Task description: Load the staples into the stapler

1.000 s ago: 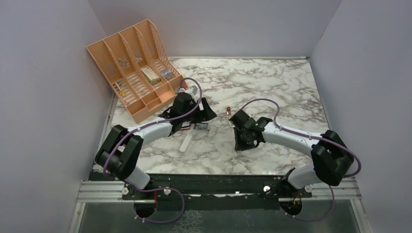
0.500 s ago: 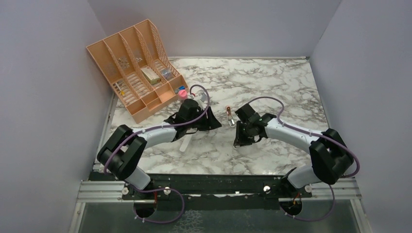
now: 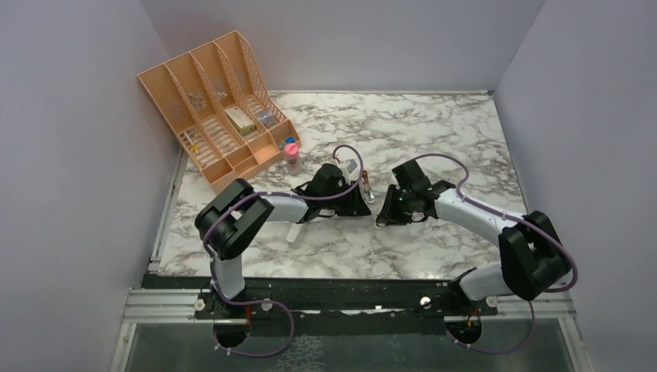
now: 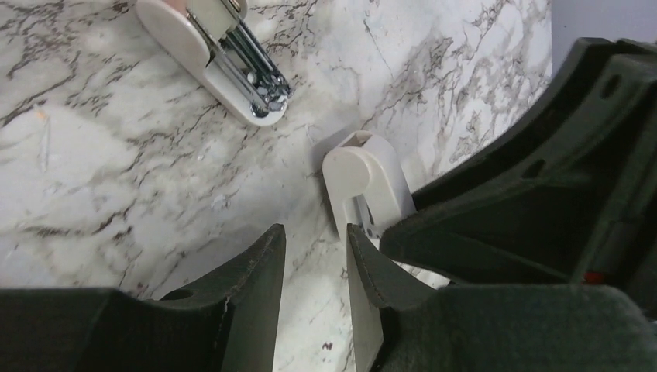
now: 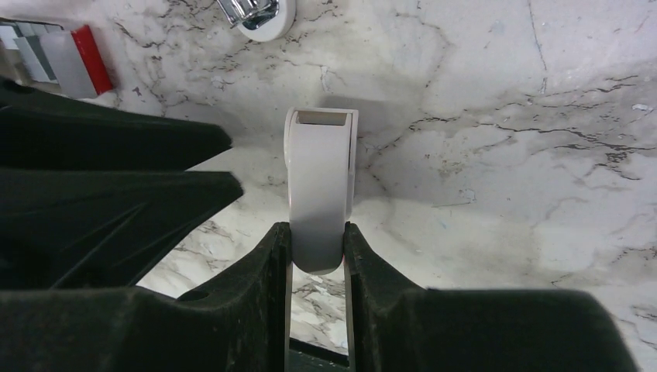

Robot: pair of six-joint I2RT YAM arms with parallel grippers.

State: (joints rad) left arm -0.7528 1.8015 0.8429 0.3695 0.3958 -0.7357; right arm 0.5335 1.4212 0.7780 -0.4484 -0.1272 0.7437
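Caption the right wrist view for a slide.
Right gripper shut on white plastic bar over marble table; stapler tip and red staple box beyond.

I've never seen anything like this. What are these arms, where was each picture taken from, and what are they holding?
Two robot arms are bolted to a marble-patterned table, each ending in a two-finger gripper. One picture looks down from above; the other two come from cameras on the wrists. On the table: an orange desk organiser, a pink-capped bottle, the staples in a red-edged sleeve, and a white stapler with a chrome channel. The right gripper pinches a white plastic piece, apparently part of the stapler. The left gripper is empty, fingers slightly apart.
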